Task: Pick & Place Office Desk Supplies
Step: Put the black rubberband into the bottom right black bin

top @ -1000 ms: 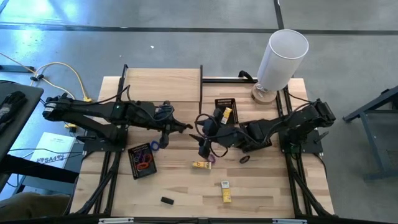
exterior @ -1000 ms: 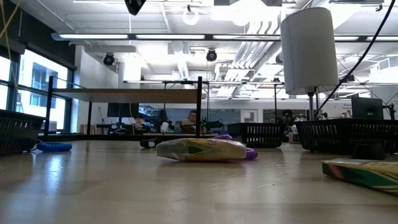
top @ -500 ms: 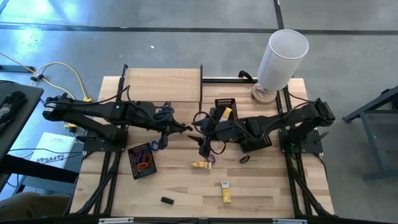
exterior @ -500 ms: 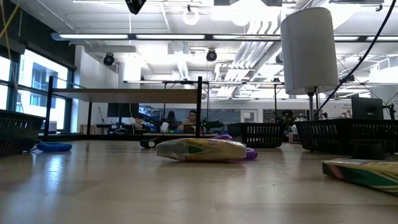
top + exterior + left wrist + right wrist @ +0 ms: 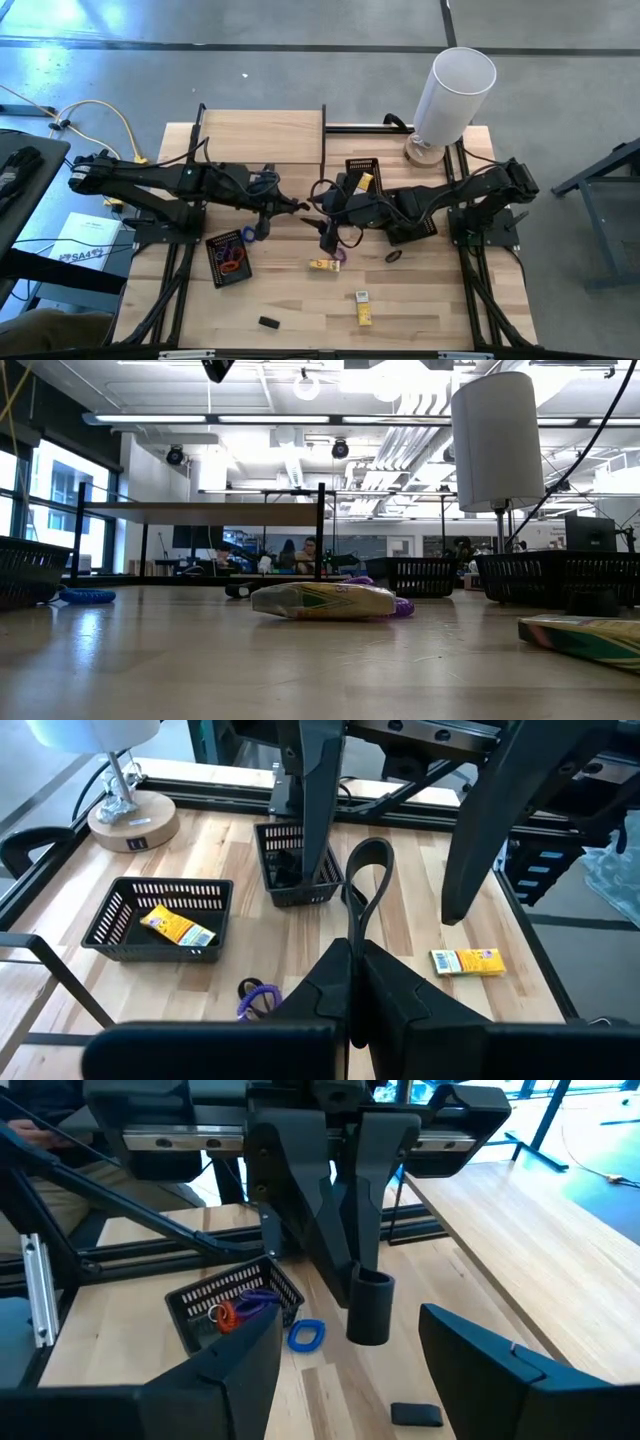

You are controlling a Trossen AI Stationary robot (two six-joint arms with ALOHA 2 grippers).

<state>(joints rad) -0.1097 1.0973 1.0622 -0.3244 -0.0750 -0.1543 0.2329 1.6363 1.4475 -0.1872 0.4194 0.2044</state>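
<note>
- Overhead, high view: left claw (image 5: pixel 300 207) shut on a black loop (image 5: pixel 322 192); right claw (image 5: pixel 322 228) wide, empty, facing it mid-desk.
- Low view: yellow packet (image 5: pixel 322 600) lies flat on the desk (image 5: pixel 200 660).
- Left wrist view: loop stands up from the fingertips; probably light and floppy, best pinched across its band.

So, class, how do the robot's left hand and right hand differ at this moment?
The left hand is shut; the right hand is open. The left hand grips a black loop that stands up from its fingers; the right hand holds nothing. Both are dark two-finger hands facing each other above the middle of the wooden table.
</note>
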